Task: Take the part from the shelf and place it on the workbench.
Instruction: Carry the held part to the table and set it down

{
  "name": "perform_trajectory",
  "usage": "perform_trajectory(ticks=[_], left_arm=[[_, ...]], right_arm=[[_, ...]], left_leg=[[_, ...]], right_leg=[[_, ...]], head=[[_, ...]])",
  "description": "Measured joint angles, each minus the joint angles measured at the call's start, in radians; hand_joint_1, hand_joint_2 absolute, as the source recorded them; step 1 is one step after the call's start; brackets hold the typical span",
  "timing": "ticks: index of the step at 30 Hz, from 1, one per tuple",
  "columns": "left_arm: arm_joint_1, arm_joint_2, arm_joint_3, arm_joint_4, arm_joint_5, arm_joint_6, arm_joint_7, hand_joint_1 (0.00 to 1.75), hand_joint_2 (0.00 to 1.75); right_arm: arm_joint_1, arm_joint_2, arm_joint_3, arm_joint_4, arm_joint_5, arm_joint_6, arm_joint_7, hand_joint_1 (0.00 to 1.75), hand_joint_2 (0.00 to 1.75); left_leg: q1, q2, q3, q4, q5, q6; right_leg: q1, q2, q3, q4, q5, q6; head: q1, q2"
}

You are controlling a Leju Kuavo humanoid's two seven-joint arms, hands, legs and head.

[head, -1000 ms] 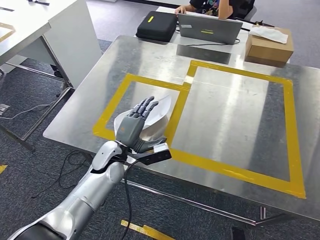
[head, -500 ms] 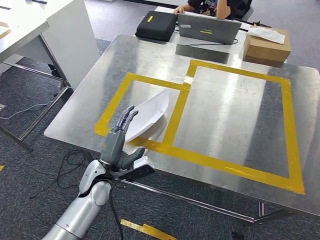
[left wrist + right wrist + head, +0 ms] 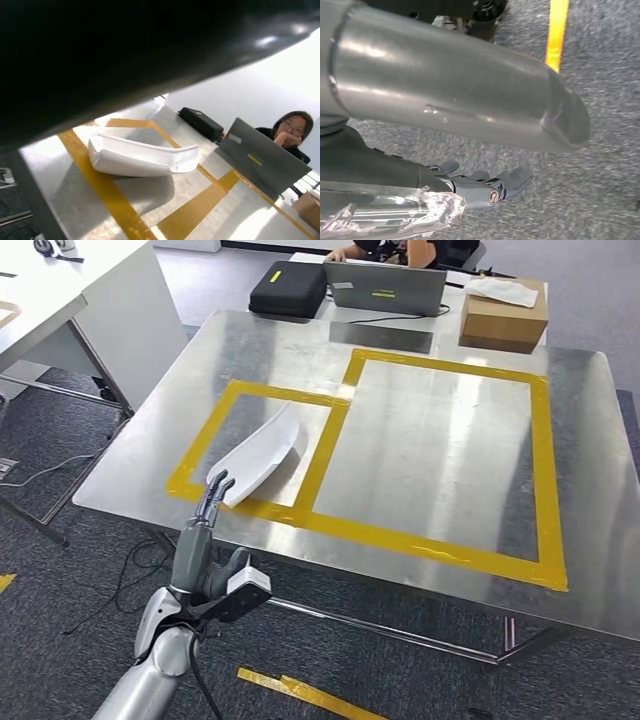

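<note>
My left hand point(image 3: 198, 552) hangs at the near edge of the shiny steel workbench point(image 3: 453, 440), fingers straight, close together, pointing up and forward, nothing in them. Empty, thumb out to the side. The long white curved plastic part point(image 3: 259, 454) lies flat on the bench just beyond my fingertips point(image 3: 215, 487). In the head view the tips overlap the part's near end; can't tell if they touch or just sit in front of it. The part runs diagonally away from my hand, up and to the right, inside the smaller yellow tape rectangle point(image 3: 249, 392); its near end reaches the tape strip closest to me. In the left wrist view the same white part point(image 3: 141, 157) sits on the metal between yellow tape lines, hollow side up, apart from the dark blurred mass of my own hand.

Bigger yellow tape rectangle point(image 3: 547, 480) is to the right of my hand, well apart. Far beyond the part: black zip case point(image 3: 288, 288), grey open laptop point(image 3: 385, 287), brown cardboard box point(image 3: 502, 320), and a person point(image 3: 292, 131) seated behind the laptop.

My right hand point(image 3: 486, 187) hangs over grey carpet point(image 3: 606, 165), fingers loosely bent, not gripping anything I can see; some clear crumpled plastic wrap point(image 3: 395, 212) sits on the arm beside it. Whether it counts as spread or closed, can't tell.
</note>
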Motion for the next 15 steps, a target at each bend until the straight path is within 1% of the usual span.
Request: perform_trajectory(ticks=[1, 2, 3, 4, 5, 6, 7, 8, 9, 10, 11, 12, 13, 14, 15], left_arm=[[0.006, 0.001, 0.004, 0.000, 0.003, 0.000, 0.000, 0.00, 0.00], [0.011, 0.003, 0.008, 0.000, 0.005, -0.001, 0.000, 0.00, 0.00], [0.015, 0.004, 0.012, -0.001, 0.007, -0.001, 0.000, 0.00, 0.00], [0.017, 0.004, 0.015, -0.003, 0.008, -0.002, 0.000, 0.00, 0.00], [0.017, 0.005, 0.017, -0.006, 0.009, -0.002, 0.000, 0.00, 0.00], [0.017, 0.005, 0.019, -0.010, 0.009, -0.002, 0.000, 0.00, 0.00], [0.017, 0.006, 0.021, -0.014, 0.009, -0.002, -0.001, 0.00, 0.00], [0.018, 0.006, 0.022, -0.016, 0.009, -0.002, -0.001, 0.00, 0.00], [0.018, 0.007, 0.023, -0.017, 0.009, -0.002, -0.002, 0.00, 0.00], [0.019, 0.007, 0.023, -0.018, 0.009, -0.002, -0.002, 0.00, 0.00], [0.019, 0.007, 0.024, -0.018, 0.010, -0.003, -0.003, 0.00, 0.00], [0.020, 0.006, 0.024, -0.018, 0.010, -0.003, -0.003, 0.00, 0.00], [0.022, 0.006, 0.024, -0.018, 0.010, -0.004, -0.004, 0.00, 0.00], [0.024, 0.006, 0.025, -0.018, 0.010, -0.004, -0.004, 0.00, 0.00], [0.028, 0.007, 0.025, -0.018, 0.010, -0.004, -0.005, 0.00, 0.00]], right_arm=[[0.001, 0.000, 0.000, -0.001, 0.001, 0.000, 0.001, 0.00, 0.00], [0.002, 0.000, -0.001, -0.002, 0.002, 0.001, 0.002, 0.00, 0.00], [0.003, 0.000, -0.002, -0.003, 0.003, 0.001, 0.002, 0.00, 0.00], [0.003, 0.001, -0.003, -0.003, 0.003, 0.002, 0.002, 0.00, 0.00], [0.003, 0.003, -0.003, -0.004, 0.003, 0.002, 0.002, 0.00, 0.00], [0.003, 0.005, -0.004, -0.004, 0.004, 0.002, 0.001, 0.00, 0.00], [0.003, 0.007, -0.004, -0.005, 0.004, 0.002, 0.001, 0.00, 0.00], [0.003, 0.008, -0.005, -0.005, 0.004, 0.003, 0.001, 0.00, 0.00], [0.004, 0.009, -0.005, -0.006, 0.004, 0.004, 0.001, 0.00, 0.00], [0.004, 0.010, -0.006, -0.007, 0.005, 0.004, 0.002, 0.00, 0.00], [0.005, 0.010, -0.007, -0.007, 0.005, 0.005, 0.002, 0.00, 0.00], [0.005, 0.011, -0.007, -0.008, 0.005, 0.005, 0.002, 0.00, 0.00], [0.005, 0.011, -0.008, -0.008, 0.005, 0.006, 0.002, 0.00, 0.00], [0.005, 0.011, -0.009, -0.009, 0.006, 0.007, 0.002, 0.00, 0.00], [0.005, 0.011, -0.010, -0.009, 0.006, 0.009, 0.002, 0.00, 0.00]], left_leg=[[0.000, 0.000, 0.001, 0.031, -0.010, 0.002], [-0.001, 0.000, 0.021, 0.026, -0.001, 0.008], [-0.003, -0.001, 0.059, -0.018, 0.020, 0.017], [-0.007, -0.002, 0.111, -0.088, 0.042, 0.030], [-0.012, -0.003, 0.165, -0.165, 0.053, 0.045], [-0.017, -0.003, 0.204, -0.225, 0.060, 0.053], [-0.022, -0.003, 0.227, -0.263, 0.061, 0.060], [-0.026, -0.002, 0.232, -0.279, 0.062, 0.062], [-0.027, -0.001, 0.228, -0.283, 0.072, 0.062], [-0.027, 0.001, 0.225, -0.290, 0.082, 0.066], [-0.025, 0.003, 0.218, -0.296, 0.095, 0.070], [-0.021, 0.005, 0.209, -0.302, 0.108, 0.074], [-0.019, 0.007, 0.198, -0.304, 0.120, 0.076], [-0.019, 0.007, 0.182, -0.303, 0.131, 0.078], [-0.019, 0.009, 0.167, -0.302, 0.141, 0.077]], right_leg=[[0.004, 0.000, -0.012, 0.000, 0.009, -0.001], [0.008, 0.001, -0.023, 0.000, 0.017, -0.003], [0.013, 0.002, -0.033, 0.000, 0.025, -0.003], [0.017, 0.003, -0.041, 0.000, 0.033, -0.004], [0.022, 0.004, -0.048, 0.001, 0.041, -0.003], [0.024, 0.004, -0.053, 0.000, 0.049, 0.000], [0.024, 0.003, -0.056, -0.001, 0.057, 0.004], [0.022, 0.002, -0.059, -0.003, 0.064, 0.009], [0.020, 0.001, -0.059, -0.006, 0.073, 0.015], [0.019, 0.001, -0.063, -0.004, 0.072, 0.020], [0.019, 0.001, -0.074, 0.009, 0.055, 0.025], [0.019, 0.000, -0.089, 0.041, 0.021, 0.029], [0.017, 0.000, -0.108, 0.094, -0.028, 0.032], [0.015, 0.000, -0.129, 0.159, -0.076, 0.037], [0.013, 0.000, -0.142, 0.222, -0.110, 0.041]], head=[[0.000, 0.000], [0.000, 0.000], [0.000, 0.000], [0.000, 0.000], [0.000, 0.000], [0.001, 0.000], [0.001, 0.000], [0.000, 0.000], [-0.002, 0.000], [-0.004, 0.000], [-0.004, 0.000], [-0.002, 0.000], [0.000, 0.000], [0.002, 0.000], [0.003, 0.000]])
